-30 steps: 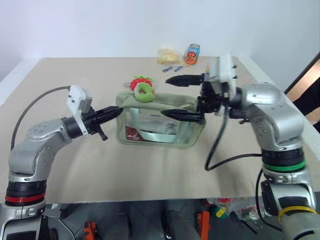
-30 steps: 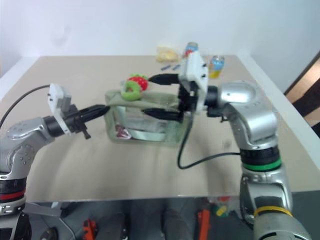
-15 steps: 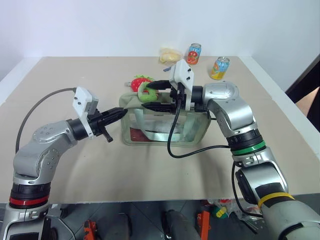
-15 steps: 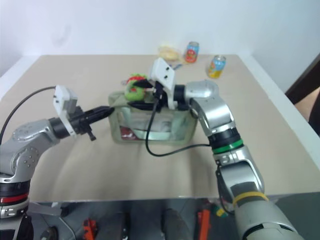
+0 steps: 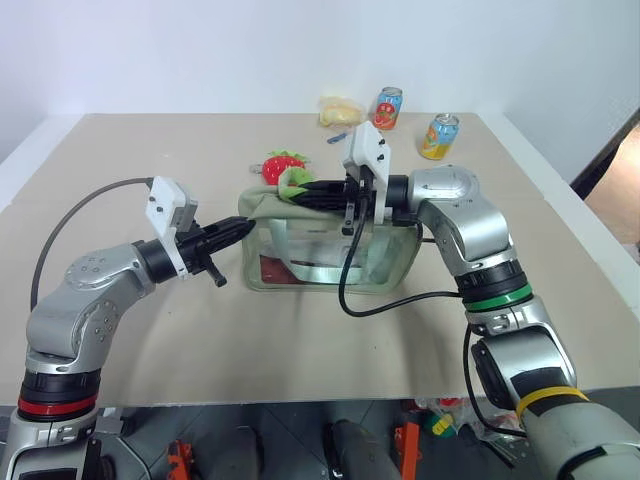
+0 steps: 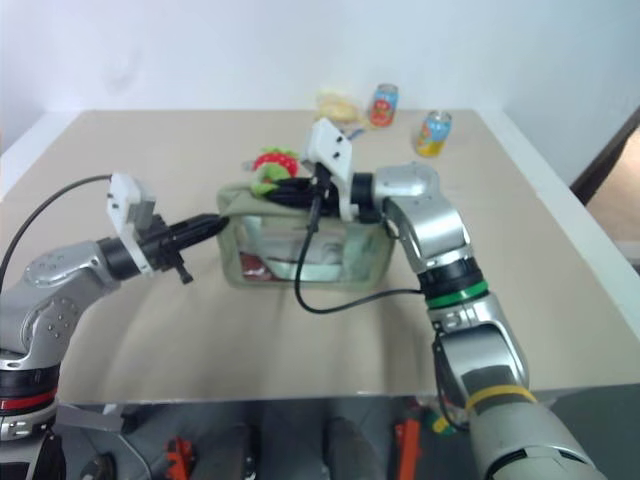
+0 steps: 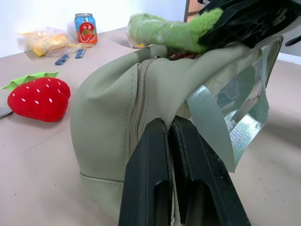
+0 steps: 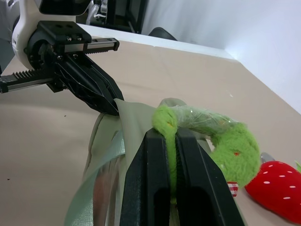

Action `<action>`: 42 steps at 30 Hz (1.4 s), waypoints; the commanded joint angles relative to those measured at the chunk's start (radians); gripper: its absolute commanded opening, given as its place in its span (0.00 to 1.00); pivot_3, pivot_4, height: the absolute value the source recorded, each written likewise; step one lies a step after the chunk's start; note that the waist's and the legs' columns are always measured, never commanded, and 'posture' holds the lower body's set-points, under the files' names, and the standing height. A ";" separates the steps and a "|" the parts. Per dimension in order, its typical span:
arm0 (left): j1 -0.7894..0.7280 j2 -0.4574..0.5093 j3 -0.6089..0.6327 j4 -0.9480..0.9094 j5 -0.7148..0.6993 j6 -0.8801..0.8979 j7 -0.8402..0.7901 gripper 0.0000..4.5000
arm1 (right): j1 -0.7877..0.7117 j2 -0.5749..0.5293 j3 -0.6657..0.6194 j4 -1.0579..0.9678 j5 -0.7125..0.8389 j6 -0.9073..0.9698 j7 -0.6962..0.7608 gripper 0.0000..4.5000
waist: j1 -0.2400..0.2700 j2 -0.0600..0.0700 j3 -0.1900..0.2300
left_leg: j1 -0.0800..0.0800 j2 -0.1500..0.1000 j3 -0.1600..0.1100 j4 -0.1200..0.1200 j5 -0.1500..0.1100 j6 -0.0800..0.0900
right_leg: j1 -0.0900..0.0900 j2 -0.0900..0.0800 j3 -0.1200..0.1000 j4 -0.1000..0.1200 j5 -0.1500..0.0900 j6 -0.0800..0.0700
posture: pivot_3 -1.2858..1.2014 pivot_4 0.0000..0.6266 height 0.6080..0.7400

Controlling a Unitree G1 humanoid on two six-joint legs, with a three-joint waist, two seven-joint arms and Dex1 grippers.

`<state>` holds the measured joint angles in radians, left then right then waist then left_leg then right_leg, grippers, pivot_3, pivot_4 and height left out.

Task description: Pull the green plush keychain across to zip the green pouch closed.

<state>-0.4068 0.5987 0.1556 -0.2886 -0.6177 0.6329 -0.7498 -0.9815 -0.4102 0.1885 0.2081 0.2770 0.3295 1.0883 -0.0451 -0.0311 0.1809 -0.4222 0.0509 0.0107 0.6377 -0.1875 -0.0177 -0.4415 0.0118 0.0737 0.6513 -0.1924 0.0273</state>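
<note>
The green pouch [image 5: 330, 245] stands near the middle of the tabletop [image 5: 150, 150], long side facing the onlooker. The left tool [image 5: 238, 228] is clenched on the fabric at the pouch's nine o'clock end; the left wrist view shows its two fingers [image 7: 150, 179] pressed together on the cloth beside the zipper [image 7: 137, 108]. Judgement: this grip anchors the pouch so that it does not slide when the zipper is drawn.

The right tool [image 5: 300, 192] reaches in from three o'clock, level over the pouch top, and is clenched on the green plush keychain [image 8: 207, 136]. The right wrist view shows the fuzzy charm pinched between the fingers [image 8: 150, 179], part of it wrapped in clear film. The keychain sits at the top of the pouch towards its nine o'clock end, close to the left tool. Judgement: with both grips set, the pull towards three o'clock has yet to cover most of the zipper's run.

Contents: through the clear side window [image 5: 320, 262] something red and some pale folded material are visible; what they are cannot be told.

Other items: a red strawberry plush [image 5: 281, 165] lies just behind the pouch at twelve o'clock. Two drink cans [image 5: 387, 108] and a yellowish packet [image 5: 338, 110] stand well apart at the far edge, towards one o'clock.
</note>
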 commanded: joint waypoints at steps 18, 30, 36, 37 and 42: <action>-0.031 -0.108 -0.021 -0.057 0.002 0.056 0.184 0.00 | 0.471 -0.523 -0.260 -0.226 -0.286 -0.117 -0.270 0.00 | 0.006 0.000 0.000 | 0.000 -0.002 0.002 -0.002 -0.001 0.000 | 0.000 -0.001 0.003 -0.002 -0.001 0.002 | 0.52 0.24 1.00; -0.063 -0.127 -0.071 0.008 0.098 -0.031 0.200 0.00 | 0.575 -0.199 -0.141 -0.325 -0.299 0.019 -0.473 0.00 | -0.013 -0.001 0.000 | 0.008 -0.005 0.000 0.000 0.004 -0.001 | 0.004 0.001 0.008 -0.003 0.002 0.000 | 0.52 0.24 1.00; -0.081 -0.144 -0.066 0.022 0.120 -0.043 0.216 0.00 | 0.563 -0.192 -0.168 -0.302 -0.290 -0.009 -0.488 0.00 | -0.013 -0.001 0.000 | 0.008 -0.006 0.004 0.001 0.006 0.000 | 0.004 0.000 0.013 -0.004 0.002 0.000 | 0.52 0.24 1.00; -0.081 -0.145 -0.064 0.022 0.114 -0.033 0.218 0.00 | 0.562 -0.187 -0.185 -0.303 -0.276 -0.008 -0.494 0.00 | -0.013 -0.001 0.000 | 0.008 -0.006 0.004 0.001 0.006 0.000 | 0.004 0.000 0.013 -0.004 0.002 0.001 | 0.52 0.24 1.00; -0.080 -0.147 -0.045 0.029 0.084 -0.003 0.216 0.08 | 0.543 -0.162 -0.311 -0.345 -0.126 0.075 -0.483 0.16 | -0.011 -0.001 0.000 | 0.007 -0.006 0.004 -0.001 0.006 0.000 | 0.004 0.001 0.013 -0.004 0.003 0.003 | 0.52 0.24 1.00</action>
<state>-0.4729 0.4526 0.0891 -0.2546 -0.5148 0.6199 -0.5320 -0.4113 -0.5793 -0.0509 -0.0870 0.0825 0.3781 0.6059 -0.0559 -0.0323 0.1812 -0.4152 0.0445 0.0139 0.6362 -0.1817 -0.0178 -0.4379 0.0124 0.0869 0.6473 -0.1888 0.0308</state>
